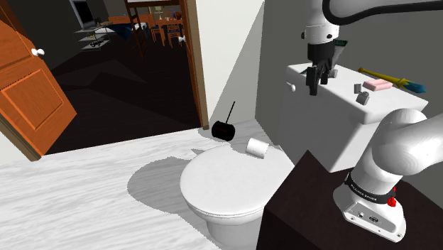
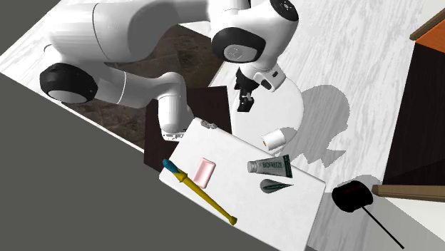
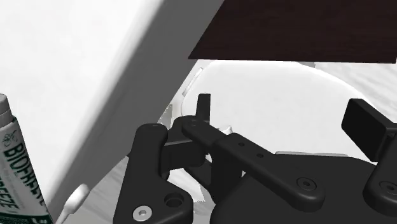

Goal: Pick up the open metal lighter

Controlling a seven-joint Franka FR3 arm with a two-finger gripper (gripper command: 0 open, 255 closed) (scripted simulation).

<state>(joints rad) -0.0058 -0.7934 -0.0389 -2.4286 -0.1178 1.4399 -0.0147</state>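
Gripper (image 1: pixel 318 84) hovering, fingers apart and empty, shoulder view's left of grey lighter (image 1: pixel 363 98) on tank lid (image 1: pixel 337 85)

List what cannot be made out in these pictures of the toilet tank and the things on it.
1. Lighter: too small in the shoulder view to tell its lid from its body, or to judge its material.
2. Tube: in the wrist view the picture's edge cuts off its label, so the word cannot be read in full.
3. Toilet lid: in the second exterior view the arm covers part of it.
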